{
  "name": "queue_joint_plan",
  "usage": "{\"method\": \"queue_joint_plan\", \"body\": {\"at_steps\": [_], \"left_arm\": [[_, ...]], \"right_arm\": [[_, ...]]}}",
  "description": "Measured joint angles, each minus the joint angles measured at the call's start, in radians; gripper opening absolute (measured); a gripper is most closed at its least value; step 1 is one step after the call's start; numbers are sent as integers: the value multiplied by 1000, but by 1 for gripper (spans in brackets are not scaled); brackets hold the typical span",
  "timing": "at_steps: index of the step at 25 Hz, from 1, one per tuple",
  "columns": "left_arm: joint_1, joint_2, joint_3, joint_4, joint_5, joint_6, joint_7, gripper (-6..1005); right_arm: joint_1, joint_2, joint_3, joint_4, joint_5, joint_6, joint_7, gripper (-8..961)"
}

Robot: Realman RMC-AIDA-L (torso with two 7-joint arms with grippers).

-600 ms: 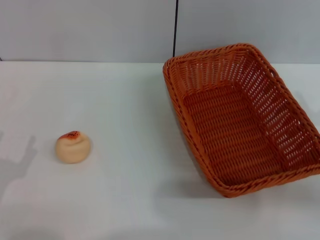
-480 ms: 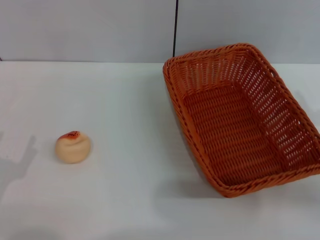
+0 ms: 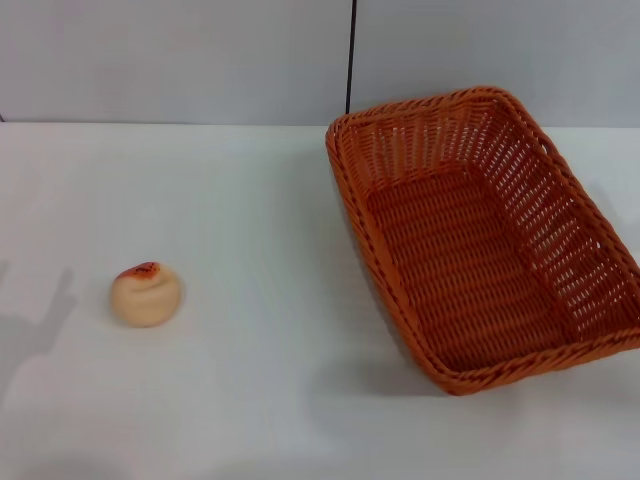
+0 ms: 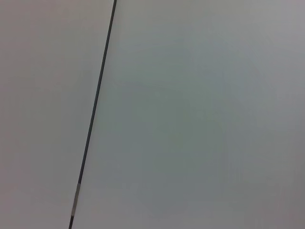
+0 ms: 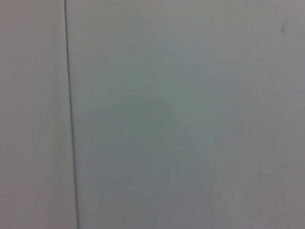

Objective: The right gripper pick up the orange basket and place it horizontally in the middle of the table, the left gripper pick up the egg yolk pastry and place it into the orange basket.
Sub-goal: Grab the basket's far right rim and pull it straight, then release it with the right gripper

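The orange basket [image 3: 480, 235], a large woven wicker tray, lies on the right half of the white table [image 3: 250, 220], its long side running from the back toward the front right. It holds nothing. The egg yolk pastry [image 3: 146, 293], a small pale bun with an orange-red patch on top, sits alone on the left part of the table. Neither gripper shows in the head view. Both wrist views show only a plain grey wall with a dark seam.
A grey wall with a dark vertical seam [image 3: 351, 55] stands behind the table's far edge. A faint arm-shaped shadow [image 3: 35, 325] falls on the tabletop at the far left.
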Motion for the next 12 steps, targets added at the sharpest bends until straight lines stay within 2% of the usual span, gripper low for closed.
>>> {"method": "queue_joint_plan", "body": {"at_steps": [1,2,3,4,8,12], "left_arm": [[0,0,0,0,0,-2,-2,809],[0,0,0,0,0,-3,-3,809],[1,0,0,0,0,-4,-3,809],[2,0,-1,0,0,-5,-3,809],[2,0,-1,0,0,-8,-4,808],[3,0,0,-2,0,-10,-5,808]], "right_arm": [[-8,-3,-1,-35,-32,8,47,815],[-22,-9,3,-123,-123,42,163,814],[-22,-9,3,-123,-123,42,163,814],[-29,-11,7,-184,-185,67,247,813],[-48,-18,36,-459,-432,159,647,810],[-34,-23,102,-743,-758,168,1074,807]]}}
